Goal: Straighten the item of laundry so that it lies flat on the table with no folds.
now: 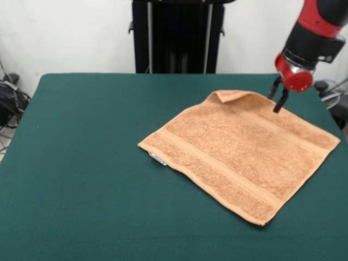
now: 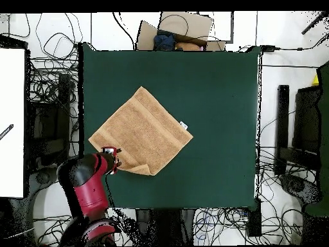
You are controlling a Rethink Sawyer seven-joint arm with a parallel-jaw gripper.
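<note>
The peach-orange towel (image 1: 239,152) lies spread out on the right half of the dark green table (image 1: 81,163), turned like a diamond. Its far corner (image 1: 225,97) is curled over onto itself. A small white tag (image 1: 157,159) sticks out at its near left edge. My gripper (image 1: 277,97) hangs just over the towel's far right edge, to the right of the curled corner, open and holding nothing. In the overhead view the towel (image 2: 141,132) lies at the table's left, the gripper (image 2: 110,154) is at its lower left edge, and the folded corner (image 2: 146,168) is to the gripper's right.
The black pedestal (image 1: 176,38) stands behind the table's far edge. Cables (image 1: 11,98) lie off the table's left side. In the overhead view a cardboard box (image 2: 183,29) sits beyond the top edge and a white panel (image 2: 13,122) at the left.
</note>
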